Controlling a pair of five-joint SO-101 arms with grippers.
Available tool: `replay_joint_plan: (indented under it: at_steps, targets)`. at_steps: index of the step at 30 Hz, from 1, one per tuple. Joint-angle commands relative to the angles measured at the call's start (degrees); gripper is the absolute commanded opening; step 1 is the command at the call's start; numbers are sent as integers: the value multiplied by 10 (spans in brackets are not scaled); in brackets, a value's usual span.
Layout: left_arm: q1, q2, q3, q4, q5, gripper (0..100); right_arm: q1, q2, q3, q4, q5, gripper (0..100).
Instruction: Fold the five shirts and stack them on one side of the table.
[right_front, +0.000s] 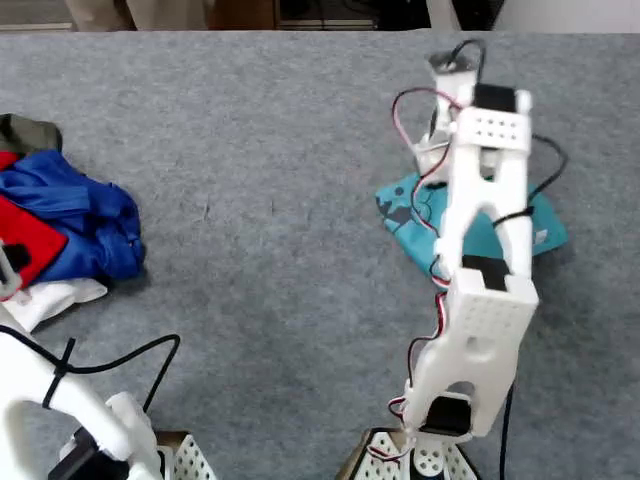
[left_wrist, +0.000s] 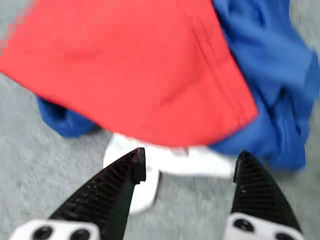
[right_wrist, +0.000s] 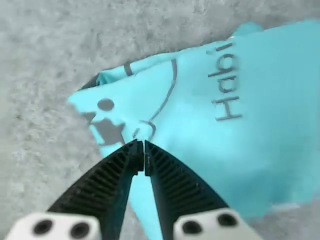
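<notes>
At the table's left edge lies a pile: a red shirt (right_front: 25, 235) on a blue shirt (right_front: 80, 215), a white shirt (right_front: 55, 298) poking out underneath, and an olive one (right_front: 25, 133) behind. My left gripper (left_wrist: 192, 160) hangs open just above the white shirt (left_wrist: 150, 187), with the red shirt (left_wrist: 125, 65) and blue shirt (left_wrist: 270, 75) beyond its tips. A teal printed shirt (right_front: 545, 230) lies at centre right under my right arm (right_front: 480, 250). My right gripper (right_wrist: 144, 146) is shut, its tips pinching a small pucker of the teal shirt (right_wrist: 225, 150) near its printed corner.
Grey carpet-like table top (right_front: 270, 150) stretches bare between the pile and the teal shirt. Both arm bases stand at the near edge, with loose black cable (right_front: 120, 360) by the left one.
</notes>
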Motion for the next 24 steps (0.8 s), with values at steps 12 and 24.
replay_joint_plan:
  at_steps: [12,24]
  targets:
    - [-33,481,-352,-77,10,286,0,-164,-3,69,48,12]
    - [17,601,-682,166,145,24,4,-202,15,68,48,13]
